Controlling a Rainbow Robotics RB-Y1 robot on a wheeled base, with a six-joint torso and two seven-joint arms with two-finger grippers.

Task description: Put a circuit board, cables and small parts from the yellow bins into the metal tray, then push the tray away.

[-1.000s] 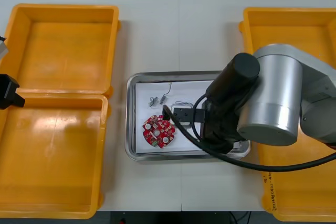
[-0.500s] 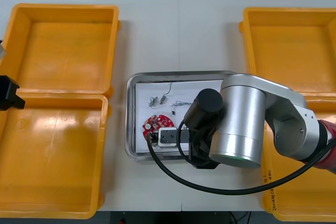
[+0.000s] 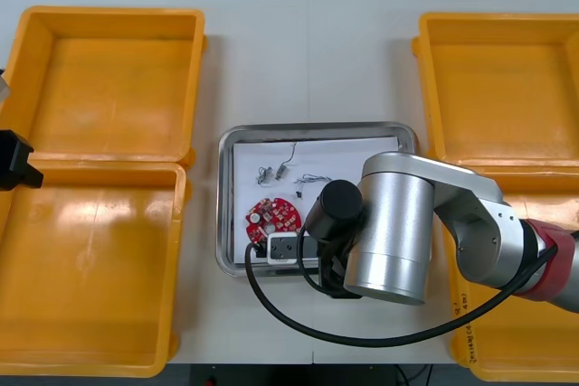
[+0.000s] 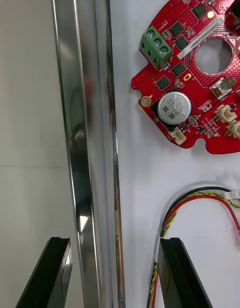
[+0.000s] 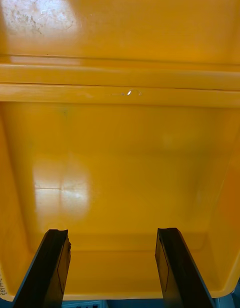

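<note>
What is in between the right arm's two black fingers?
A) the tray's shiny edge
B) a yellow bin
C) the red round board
A: the right end effector stands open astride the tray's shiny edge; the red board lies farther in. The left end effector hangs open over a yellow bin.

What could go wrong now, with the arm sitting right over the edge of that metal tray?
1. The right gripper, open, straddles the rim of the metal tray; its inner finger stands close to the red and yellow cable and could snag or drag it during a push.
2. Pushing off-centre on this rim might turn the tray rather than slide it straight, shifting the circuit board.
The left gripper hangs open over a yellow bin, idle.
</note>
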